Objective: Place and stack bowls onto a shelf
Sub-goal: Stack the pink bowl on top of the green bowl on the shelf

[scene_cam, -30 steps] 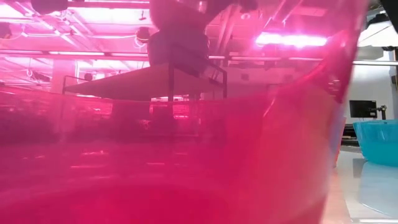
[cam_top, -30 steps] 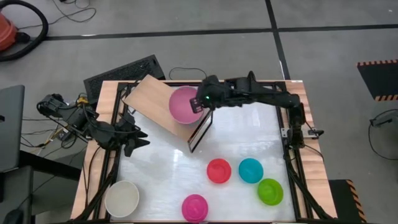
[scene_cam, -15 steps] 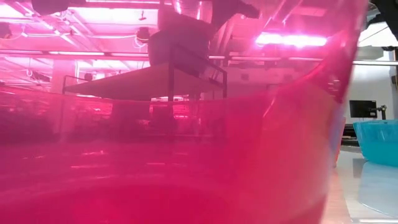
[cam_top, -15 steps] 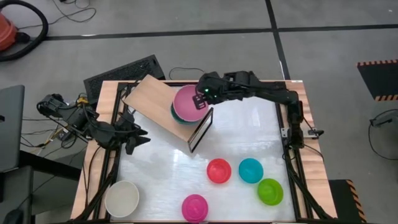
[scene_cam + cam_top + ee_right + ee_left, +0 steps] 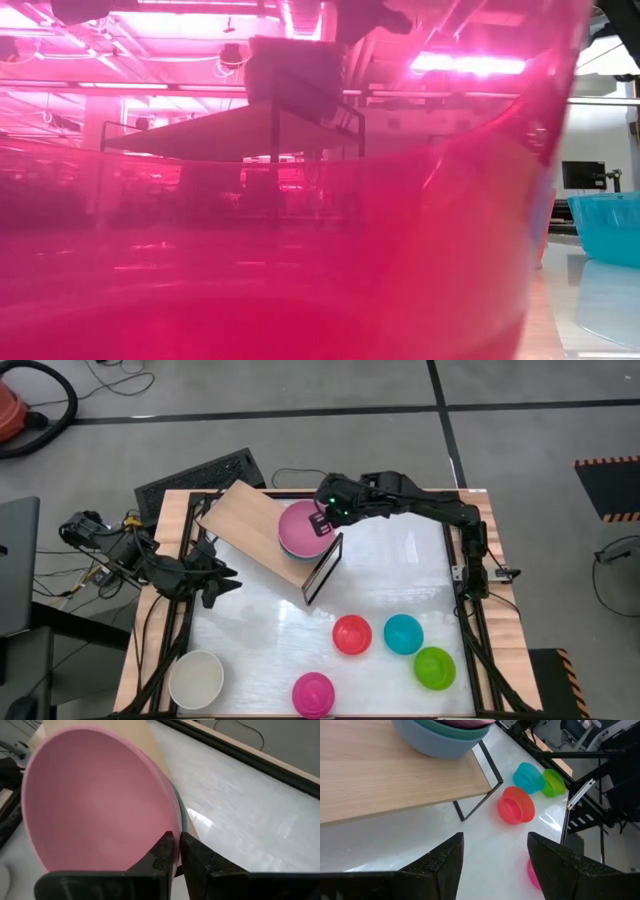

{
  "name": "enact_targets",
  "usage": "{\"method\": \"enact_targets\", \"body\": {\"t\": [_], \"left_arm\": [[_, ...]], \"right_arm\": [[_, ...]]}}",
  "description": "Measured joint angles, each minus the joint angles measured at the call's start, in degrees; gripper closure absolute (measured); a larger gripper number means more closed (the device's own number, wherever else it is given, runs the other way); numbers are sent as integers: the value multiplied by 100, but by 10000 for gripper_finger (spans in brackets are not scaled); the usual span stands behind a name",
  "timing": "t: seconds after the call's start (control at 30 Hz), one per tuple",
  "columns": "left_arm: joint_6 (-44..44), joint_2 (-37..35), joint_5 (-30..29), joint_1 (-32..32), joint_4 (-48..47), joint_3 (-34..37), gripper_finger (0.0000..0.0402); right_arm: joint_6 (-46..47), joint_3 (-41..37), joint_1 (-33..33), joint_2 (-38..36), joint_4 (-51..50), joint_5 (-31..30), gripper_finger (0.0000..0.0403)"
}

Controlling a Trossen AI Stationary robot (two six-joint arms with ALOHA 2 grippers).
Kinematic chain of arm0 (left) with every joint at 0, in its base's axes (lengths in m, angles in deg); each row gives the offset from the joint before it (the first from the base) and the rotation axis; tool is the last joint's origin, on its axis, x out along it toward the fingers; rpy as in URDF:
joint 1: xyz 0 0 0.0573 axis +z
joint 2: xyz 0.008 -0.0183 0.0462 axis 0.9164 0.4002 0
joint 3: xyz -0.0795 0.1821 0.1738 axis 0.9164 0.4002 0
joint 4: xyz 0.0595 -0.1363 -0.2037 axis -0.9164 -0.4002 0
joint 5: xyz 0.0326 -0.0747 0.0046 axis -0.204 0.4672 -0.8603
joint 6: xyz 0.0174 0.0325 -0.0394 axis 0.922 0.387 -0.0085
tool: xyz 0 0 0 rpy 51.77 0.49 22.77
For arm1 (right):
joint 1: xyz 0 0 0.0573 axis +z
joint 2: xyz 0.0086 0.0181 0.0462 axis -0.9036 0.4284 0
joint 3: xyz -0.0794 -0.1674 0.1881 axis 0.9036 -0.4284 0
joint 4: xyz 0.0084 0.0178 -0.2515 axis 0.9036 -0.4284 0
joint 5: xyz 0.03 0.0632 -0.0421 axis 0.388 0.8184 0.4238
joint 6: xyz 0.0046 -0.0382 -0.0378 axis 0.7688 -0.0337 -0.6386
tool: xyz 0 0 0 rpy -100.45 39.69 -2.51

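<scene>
On the shelf (image 5: pixel 250 520), the right gripper (image 5: pixel 322 526) pinches the rim of the pink bowl (image 5: pixel 302 527), nesting it into the stack (image 5: pixel 442 740). Stacking is in hand; next it likely must let go and lift clear. Left gripper (image 5: pixel 492 865) waits, spread, at the table's left.

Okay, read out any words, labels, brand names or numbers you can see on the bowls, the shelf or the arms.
None can be read.
The pink bowl pinched by the right gripper, the shelf and the left gripper show no print.
The black keyboard-like slab is too small for any key markings to be read.
</scene>
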Motion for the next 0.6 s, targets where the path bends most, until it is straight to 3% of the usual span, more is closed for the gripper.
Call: {"method": "enact_targets", "body": {"t": [0.17, 0.6], "left_arm": [[92, 0, 7, 0, 2, 2, 198], [278, 0, 61, 0, 1, 1, 198]], "right_arm": [[-230, 0, 2, 0, 248, 10, 329], [-243, -2, -24, -109, 264, -22, 230]]}}
